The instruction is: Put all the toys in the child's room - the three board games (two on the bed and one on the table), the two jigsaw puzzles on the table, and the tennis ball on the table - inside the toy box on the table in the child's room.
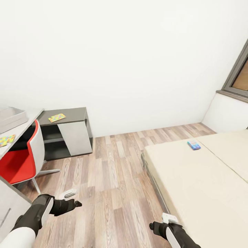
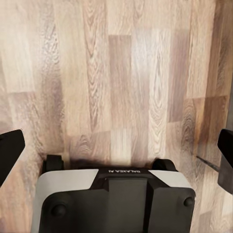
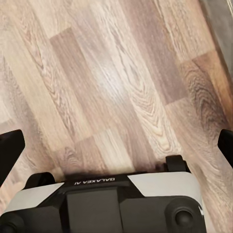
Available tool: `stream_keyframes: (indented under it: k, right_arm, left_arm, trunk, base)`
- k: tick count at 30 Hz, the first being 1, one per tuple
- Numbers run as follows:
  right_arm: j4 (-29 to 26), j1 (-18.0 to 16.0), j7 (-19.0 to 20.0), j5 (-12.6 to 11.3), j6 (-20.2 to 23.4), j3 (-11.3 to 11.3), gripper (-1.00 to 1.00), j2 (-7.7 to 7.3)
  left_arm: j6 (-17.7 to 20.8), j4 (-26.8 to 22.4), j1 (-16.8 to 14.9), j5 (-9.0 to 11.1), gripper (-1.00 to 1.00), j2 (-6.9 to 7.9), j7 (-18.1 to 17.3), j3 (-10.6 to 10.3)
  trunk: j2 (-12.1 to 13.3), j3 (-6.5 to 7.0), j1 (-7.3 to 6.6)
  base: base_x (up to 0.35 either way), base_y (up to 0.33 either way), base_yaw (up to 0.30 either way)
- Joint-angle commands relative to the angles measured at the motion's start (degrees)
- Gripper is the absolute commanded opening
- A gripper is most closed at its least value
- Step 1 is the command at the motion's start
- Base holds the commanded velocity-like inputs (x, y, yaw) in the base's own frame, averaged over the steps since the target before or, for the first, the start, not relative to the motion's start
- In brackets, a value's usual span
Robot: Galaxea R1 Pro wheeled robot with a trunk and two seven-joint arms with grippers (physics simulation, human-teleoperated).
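Bright, even light; soft shadows; sharp.

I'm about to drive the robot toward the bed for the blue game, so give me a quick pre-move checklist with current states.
1. Left claw empty, open: ok.
2. Right claw empty, open: ok.
3. Blue board game visible on the bed: ok.
4. Floor between robot and bed free of objects: ok.
5. Second board game located on the bed: cannot tell.
6. Toy box in view on the table: ok.

A red chair (image 1: 20, 162) (white-backed) stands on the wood-plank floor (image 1: 113, 179).
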Motion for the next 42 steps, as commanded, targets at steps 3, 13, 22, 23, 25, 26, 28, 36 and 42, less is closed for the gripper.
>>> stream_keyframes:
  k: [3,13,22,23,25,26,28,36,42]
  right_arm:
    - [-0.14,0.00,-0.22,-0.48,0.31,-0.18,1.00,0.04]
    - [-0.12,-0.01,-0.22,-0.48,0.31,-0.18,1.00,0.04]
    - [-0.12,0.00,-0.22,-0.48,0.31,-0.18,1.00,0.04]
    - [-0.12,0.00,-0.22,-0.48,0.31,-0.18,1.00,0.04]
    - [-0.12,-0.01,-0.22,-0.48,0.31,-0.18,1.00,0.04]
    - [-0.12,0.00,-0.22,-0.48,0.31,-0.18,1.00,0.04]
    - [-0.12,-0.02,-0.22,-0.48,0.31,-0.18,1.00,0.04]
    - [-0.12,-0.01,-0.22,-0.48,0.31,-0.18,1.00,0.04]
    - [0.01,0.00,-0.19,-0.50,-0.74,-0.21,1.00,0.04]
  left_arm:
    - [0.30,-0.03,-0.06,-0.27,1.00,-0.05,-0.31,0.19]
    - [0.30,-0.03,-0.06,-0.23,1.00,-0.04,-0.35,0.19]
    - [0.30,-0.03,-0.06,-0.21,1.00,-0.06,-0.35,0.19]
    - [0.30,-0.03,-0.06,-0.21,1.00,-0.07,-0.35,0.19]
    - [0.30,-0.03,-0.06,-0.19,1.00,-0.10,-0.35,0.19]
    - [0.30,-0.03,-0.06,-0.19,1.00,-0.11,-0.35,0.19]
    - [0.30,-0.03,-0.06,-0.19,1.00,-0.10,-0.35,0.19]
    - [0.30,-0.03,-0.06,-0.19,1.00,-0.09,-0.35,0.19]
    - [0.30,-0.03,-0.06,-0.19,1.00,-0.10,-0.35,0.19]
  trunk:
    - [-0.12,-0.33,0.03]
    - [-0.12,-1.04,0.03]
    - [-0.12,-1.68,0.03]
    - [-0.12,-1.75,0.03]
    - [-0.12,-1.89,0.03]
    - [-0.12,-1.96,0.03]
    - [-0.12,-2.11,0.03]
    - [-0.12,-2.67,0.03]
    - [-0.12,-3.10,0.03]
  base:
    - [-0.088,-0.001,0.205]
    - [-0.125,0.000,0.205]
    - [-0.012,0.000,0.204]
    - [-0.069,0.000,0.204]
    - [-0.132,0.000,0.204]
    - [-0.141,0.000,0.204]
    - [-0.097,0.000,0.204]
    - [-0.024,0.000,0.204]
    - [-0.109,0.000,0.202]
